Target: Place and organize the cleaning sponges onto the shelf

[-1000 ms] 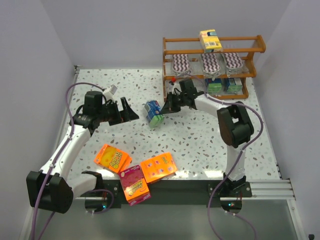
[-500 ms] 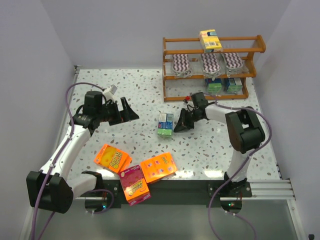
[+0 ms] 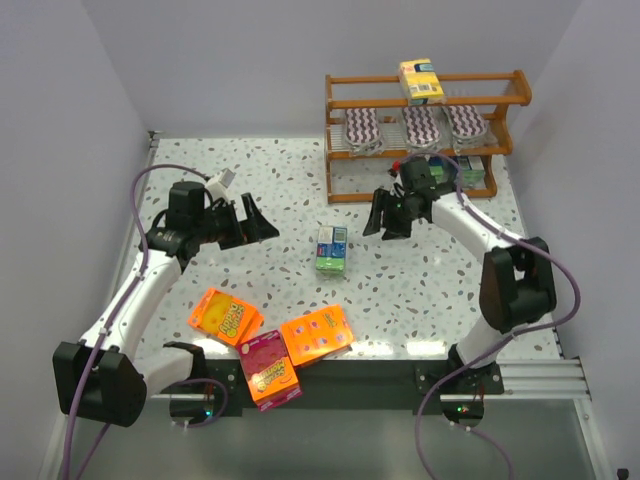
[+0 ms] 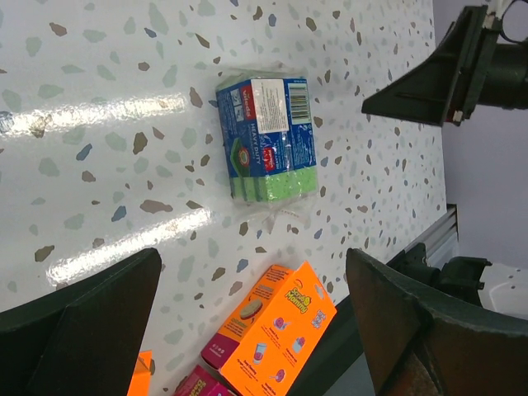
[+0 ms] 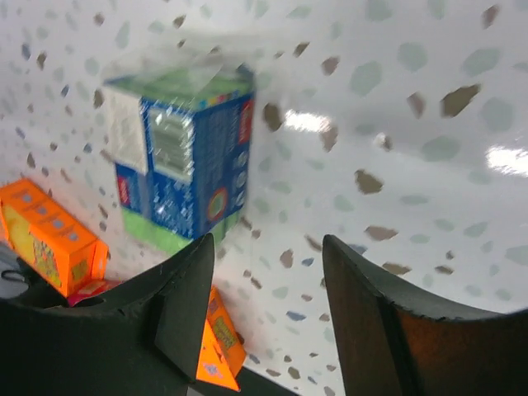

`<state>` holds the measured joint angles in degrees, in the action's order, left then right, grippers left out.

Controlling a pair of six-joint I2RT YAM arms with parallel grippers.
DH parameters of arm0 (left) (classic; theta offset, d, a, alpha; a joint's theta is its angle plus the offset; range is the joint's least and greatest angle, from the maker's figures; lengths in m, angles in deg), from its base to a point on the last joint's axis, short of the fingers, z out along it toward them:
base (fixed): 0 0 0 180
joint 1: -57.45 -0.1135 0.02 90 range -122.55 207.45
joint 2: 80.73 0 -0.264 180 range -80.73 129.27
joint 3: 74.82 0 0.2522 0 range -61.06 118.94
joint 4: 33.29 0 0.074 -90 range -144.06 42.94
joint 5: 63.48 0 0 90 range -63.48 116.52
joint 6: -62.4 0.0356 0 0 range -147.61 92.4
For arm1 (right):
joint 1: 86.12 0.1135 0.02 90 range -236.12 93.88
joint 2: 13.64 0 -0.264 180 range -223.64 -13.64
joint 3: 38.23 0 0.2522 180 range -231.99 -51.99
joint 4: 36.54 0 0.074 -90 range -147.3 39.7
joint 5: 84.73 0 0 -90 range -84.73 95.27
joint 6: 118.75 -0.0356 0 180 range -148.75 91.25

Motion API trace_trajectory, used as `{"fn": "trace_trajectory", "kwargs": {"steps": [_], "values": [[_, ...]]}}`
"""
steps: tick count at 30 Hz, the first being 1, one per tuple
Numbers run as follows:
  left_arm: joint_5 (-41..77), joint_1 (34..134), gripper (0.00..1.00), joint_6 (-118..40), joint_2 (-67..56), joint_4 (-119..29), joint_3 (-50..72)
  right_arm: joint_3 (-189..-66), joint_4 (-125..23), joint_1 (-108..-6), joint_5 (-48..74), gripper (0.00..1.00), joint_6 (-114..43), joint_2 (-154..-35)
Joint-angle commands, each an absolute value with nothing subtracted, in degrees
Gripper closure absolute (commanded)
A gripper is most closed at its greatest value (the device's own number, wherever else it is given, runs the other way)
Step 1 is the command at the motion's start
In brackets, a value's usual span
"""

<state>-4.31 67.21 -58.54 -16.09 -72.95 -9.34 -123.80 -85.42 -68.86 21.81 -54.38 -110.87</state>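
- Right gripper (image 5: 268, 243): jaws spread, nothing between them. It hangs just in front of the shelf (image 3: 372, 102), apart from the pack (image 5: 186, 165).
- Left gripper (image 4: 252, 256): jaws spread wide and empty, facing the same pack across the table (image 3: 250, 170).
- Pack: a blue-and-green block in clear film. It lies free near the middle of the table, between the two grippers and touching neither. It is not yet on the shelf.
- Risk, slip: the film looks slick and loose at the ends. A pinch that takes film rather than block would likely let the pack twist or slide out during the lift.
- Risk, clash: both grippers face the one pack. If both close in together, their fingers may meet over it.
- Risk, knock: the right gripper is near the shelf's left post. A wide wrist swing could nudge the shelf and upset its load.
- Risk, snag: thin rails front each tier. A pack brought in low or tilted could catch on a rail and drop.
- Shelf load: a yellow block (image 3: 421, 82) sits on the top tier and three zigzag pads (image 3: 420, 125) fill the middle tier. Stored packs (image 3: 470, 168) sit at the right of the bottom tier; its left part appears free.
- Surroundings: two orange boxes (image 3: 226, 316) and a pink box (image 3: 268, 368) lie near the front edge, well apart from the pack and off the line to the shelf.
- Obstruction: only the right arm itself lies between the pack and the bottom tier.
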Motion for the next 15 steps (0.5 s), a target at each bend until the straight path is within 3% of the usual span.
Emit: {"fn": "trace_trajectory", "kwargs": {"steps": [1, 3, 7, 9, 15], "values": [[-5.03, 66.68, 0.00, -59.33, -16.83, -70.17, -8.86, -119.59, -86.09, -62.85, 26.98, 0.42, -55.72, -101.74], [-4.94, 66.68, 0.00, -59.33, -16.83, -70.08, -9.03, -116.61, -84.41, -60.03, 28.64, 0.49, -59.32, -98.82], [-5.03, 66.68, 0.00, -59.24, -16.75, -70.26, -9.47, -115.62, -79.58, -52.66, 28.05, 0.86, -64.42, -94.15], [-5.03, 66.68, 0.00, -59.24, -16.83, -70.17, -9.65, -117.98, -78.70, -49.92, 26.38, 0.98, -65.31, -95.37], [-2.14, 66.68, 0.00, -60.21, -19.55, -71.57, -8.33, -131.58, -82.55, -41.57, 12.59, 1.00, -62.68, -109.58]]}}
